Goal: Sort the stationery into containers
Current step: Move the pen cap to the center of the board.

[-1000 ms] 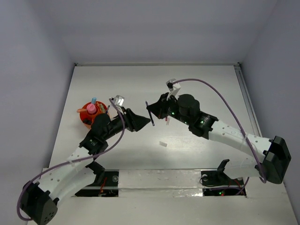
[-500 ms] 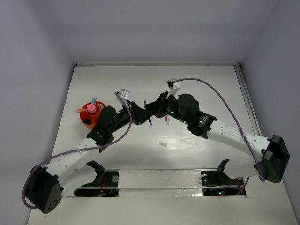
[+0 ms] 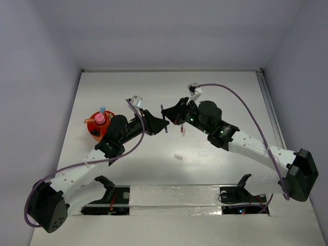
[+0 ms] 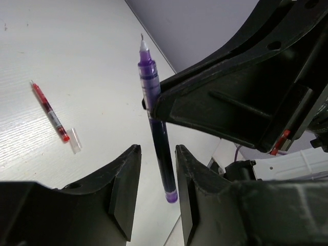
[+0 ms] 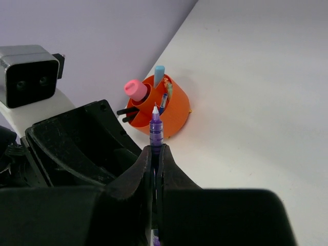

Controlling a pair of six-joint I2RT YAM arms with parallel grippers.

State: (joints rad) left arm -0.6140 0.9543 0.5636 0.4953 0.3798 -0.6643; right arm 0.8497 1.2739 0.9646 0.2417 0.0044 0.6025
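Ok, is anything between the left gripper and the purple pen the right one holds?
Nothing visible. The purple pen, clamped in the right gripper, sits between the fingers of the open left gripper.

Arms angled inward; left gripper [image 3: 155, 125] jaws parted, right gripper [image 3: 166, 114] jaws clamped, tips close together.

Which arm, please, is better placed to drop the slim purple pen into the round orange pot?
Left: the left gripper, open, straddles the slim purple pen that the right gripper clamps, and the round orange pot sits on its side.
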